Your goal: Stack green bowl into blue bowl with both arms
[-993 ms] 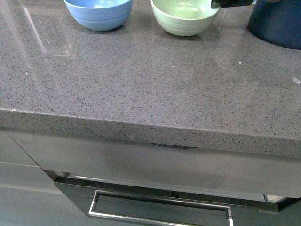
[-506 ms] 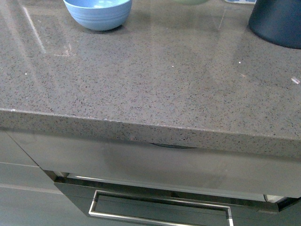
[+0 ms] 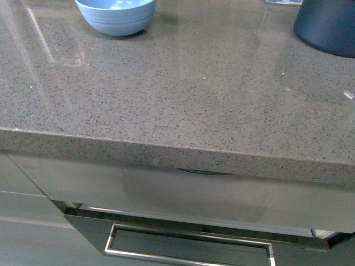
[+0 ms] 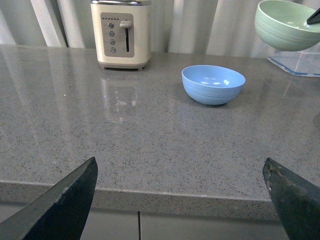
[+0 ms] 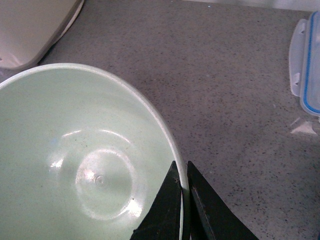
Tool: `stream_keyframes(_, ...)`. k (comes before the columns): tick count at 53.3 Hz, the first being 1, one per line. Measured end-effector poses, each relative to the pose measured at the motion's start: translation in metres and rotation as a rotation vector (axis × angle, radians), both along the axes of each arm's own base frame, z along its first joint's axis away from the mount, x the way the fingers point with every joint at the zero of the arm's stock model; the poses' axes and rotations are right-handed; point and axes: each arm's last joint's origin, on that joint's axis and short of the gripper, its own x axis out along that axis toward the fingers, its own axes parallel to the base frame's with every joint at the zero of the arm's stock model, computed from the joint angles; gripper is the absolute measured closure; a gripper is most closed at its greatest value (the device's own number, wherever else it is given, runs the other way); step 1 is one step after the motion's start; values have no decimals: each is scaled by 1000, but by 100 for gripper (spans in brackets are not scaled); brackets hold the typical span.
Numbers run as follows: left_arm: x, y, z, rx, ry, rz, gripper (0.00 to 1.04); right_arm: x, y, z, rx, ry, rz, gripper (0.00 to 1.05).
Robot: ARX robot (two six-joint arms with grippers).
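Right wrist view looks straight down into the green bowl [image 5: 85,165], whose pale rim runs between the two dark fingers of the right gripper [image 5: 182,175]; the fingers are pressed together on that rim, one inside the wall and one outside. Below the bowl lies the grey speckled countertop [image 5: 225,90], with a clear container lid with a blue seal [image 5: 307,65] at one edge and a cream-coloured appliance body [image 5: 35,25] at a corner. From the left wrist view, the green bowl hangs in the air, clear of the counter and above a clear container [image 4: 297,62], with a dark fingertip at its rim. The blue bowl [image 4: 213,84] sits upright and empty on the counter, well apart from the green one, and a cream toaster [image 4: 121,34] stands further back by the curtain. The left gripper [image 4: 179,165] is spread wide, holding nothing, near the counter's front edge. Front view shows only the blue bowl at the far left, a dark navy vessel [image 3: 327,25] at the far right, and a metal drawer handle [image 3: 188,246] below the counter.
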Motion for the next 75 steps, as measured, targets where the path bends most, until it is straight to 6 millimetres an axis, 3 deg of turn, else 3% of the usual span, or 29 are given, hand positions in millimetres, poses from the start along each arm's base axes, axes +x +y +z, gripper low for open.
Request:
stream_keyframes(31,0,0,0,0,0,0,7,-4,71,-29,-26,51,182,104)
stream_keyframes(75,0,0,0,0,0,0,7,20,103,-38,-48,41,247,104)
